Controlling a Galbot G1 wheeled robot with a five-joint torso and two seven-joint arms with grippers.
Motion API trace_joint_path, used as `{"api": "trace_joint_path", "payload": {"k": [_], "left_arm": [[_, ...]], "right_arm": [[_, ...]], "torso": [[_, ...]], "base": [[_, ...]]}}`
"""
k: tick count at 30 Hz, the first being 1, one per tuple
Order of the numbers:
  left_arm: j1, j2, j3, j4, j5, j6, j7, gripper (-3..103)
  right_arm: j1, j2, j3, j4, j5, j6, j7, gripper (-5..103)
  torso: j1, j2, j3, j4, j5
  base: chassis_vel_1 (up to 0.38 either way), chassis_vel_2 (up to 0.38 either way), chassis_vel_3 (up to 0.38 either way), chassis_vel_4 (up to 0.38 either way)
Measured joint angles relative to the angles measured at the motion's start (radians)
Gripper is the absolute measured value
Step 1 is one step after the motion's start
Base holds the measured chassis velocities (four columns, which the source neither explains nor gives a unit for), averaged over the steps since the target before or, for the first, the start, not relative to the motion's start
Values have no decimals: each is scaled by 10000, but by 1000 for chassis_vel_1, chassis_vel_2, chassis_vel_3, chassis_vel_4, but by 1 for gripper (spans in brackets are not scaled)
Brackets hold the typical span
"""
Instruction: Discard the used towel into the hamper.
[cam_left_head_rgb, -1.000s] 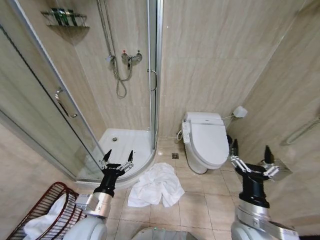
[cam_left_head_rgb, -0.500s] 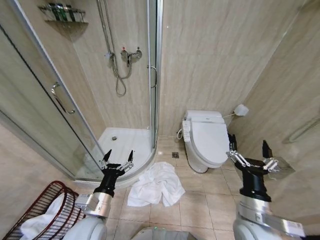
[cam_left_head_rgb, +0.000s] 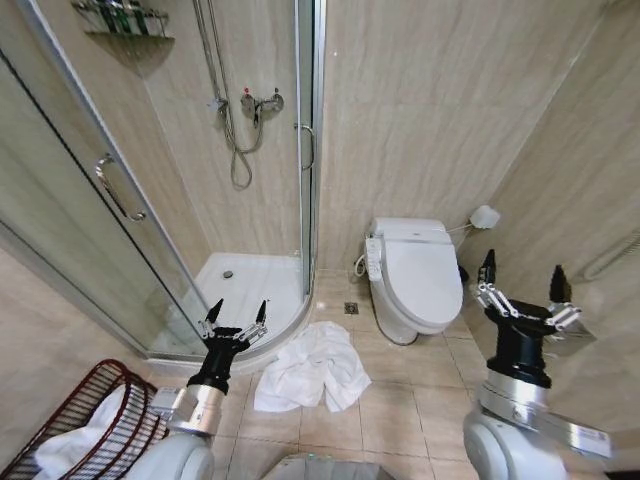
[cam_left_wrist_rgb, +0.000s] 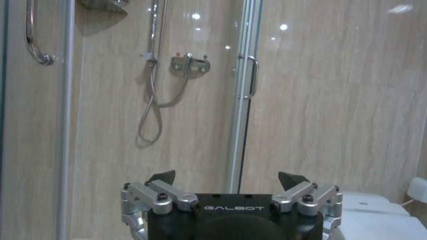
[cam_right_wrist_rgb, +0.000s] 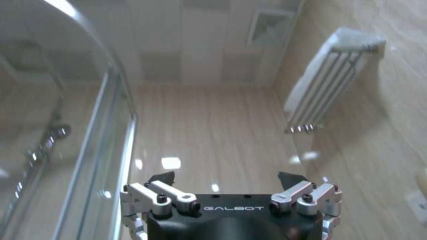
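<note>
Head view shows the used towel (cam_left_head_rgb: 308, 368) crumpled on the floor tiles, the hamper (cam_left_head_rgb: 85, 420) well left; both pincers, left (cam_left_head_rgb: 236, 315) and right (cam_left_head_rgb: 520, 279), gape empty, so the right should go to the towel's bunched middle.

My head camera looks forward and down from high up, onto the bathroom floor, the shower stall (cam_left_head_rgb: 250, 200) and the toilet (cam_left_head_rgb: 415, 280). My left wrist camera faces level over my left pincer (cam_left_wrist_rgb: 227, 179) toward the same shower stall (cam_left_wrist_rgb: 193, 100). My right wrist camera tilts upward past my right pincer (cam_right_wrist_rgb: 227, 178) to the ceiling.
</note>
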Motion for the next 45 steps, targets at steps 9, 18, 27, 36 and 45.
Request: {"api": "trace_joint_path", "payload": {"k": [9,18,27,36,45], "left_arm": [[0,0,0,0,0,0,0,100],[0,0,0,0,0,0,0,100],[0,0,0,1,0,0,0,100],[0,-1,-1,0,0,0,0,100],[-1,0,-1,0,0,0,0,100]], "right_arm": [[218,-147,70,498,-771,294,273,100],[364,47,68,595,-2456,-89,677,100],[-529,146,-29,595,-1359,-1527,634,100],[-1338,140,-438,-151,860,-4289,1126,100],[-1444,-305,-452,-1552,1534,-4883,651,100]], "torso": [[-192,-420,-229,-1,0],[-378,-849,-471,0,0],[-569,-1279,-711,-2,0],[-737,-1665,-926,2,1],[-909,-2064,-1153,-1,1]], "base": [[0,0,0,0],[0,0,0,0],[0,0,0,0],[0,0,0,0],[0,0,0,0]]}}
